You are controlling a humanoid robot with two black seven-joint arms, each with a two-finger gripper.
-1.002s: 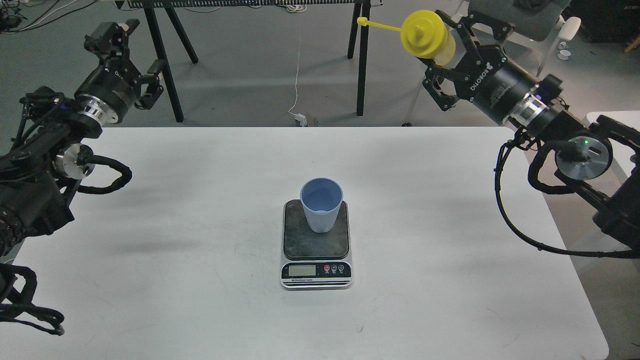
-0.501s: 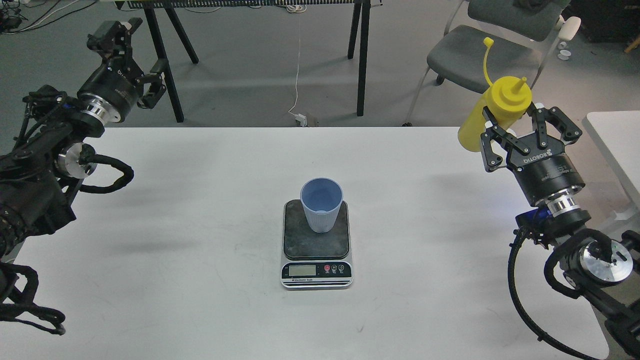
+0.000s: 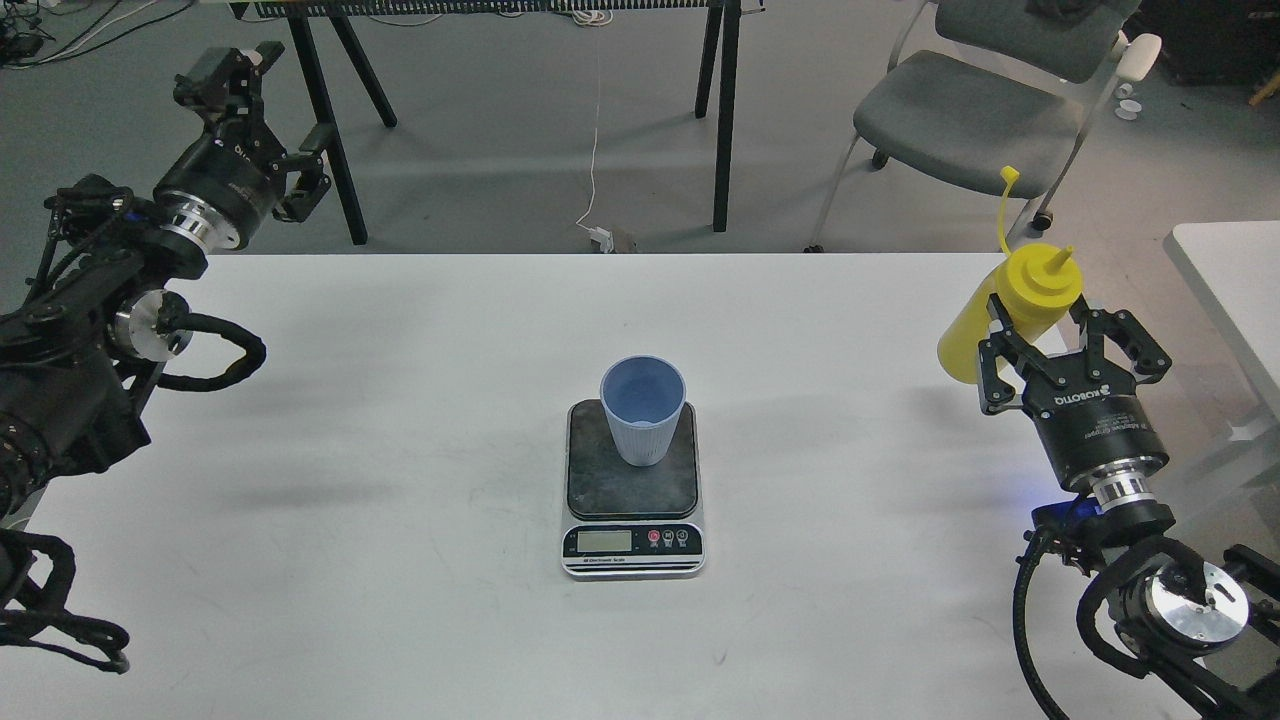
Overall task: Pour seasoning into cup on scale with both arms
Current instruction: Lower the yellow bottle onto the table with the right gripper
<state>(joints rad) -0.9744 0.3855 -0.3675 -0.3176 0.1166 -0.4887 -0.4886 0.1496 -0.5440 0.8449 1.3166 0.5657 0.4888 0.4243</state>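
The seasoning (image 3: 1010, 310) is a yellow plastic squeeze bottle with a rounded shoulder and a short cone nozzle pointing up and slightly right; a thin yellow strap rises from its neck and ends in a small cap well above the nozzle. It hangs close to upright, leaning a little to the right, at the right side of the white table (image 3: 400, 450), and its base is clear above the tabletop. The right gripper (image 3: 1072, 345) holds it — black claw-like fingers (image 3: 1000, 350) reach up around the upper body from the near side, with the barrel of the wrist and its silver ring below them, toward the camera. The cup (image 3: 643, 408) is small, light blue and tapered, with fine vertical ribs on its outer wall and no handle; its open mouth faces up and the inside looks plain blue. It stands upright on the dark mottled plate of the scale (image 3: 632, 480), toward the plate's far edge, in the middle of the table and well apart from the bottle. The scale's silver front faces the camera, with a small pale display at the left and red and grey buttons beside it. The left gripper (image 3: 250, 125) hangs beyond the far left corner of the table, over the grey floor — its fingers stand spread with nothing between them.
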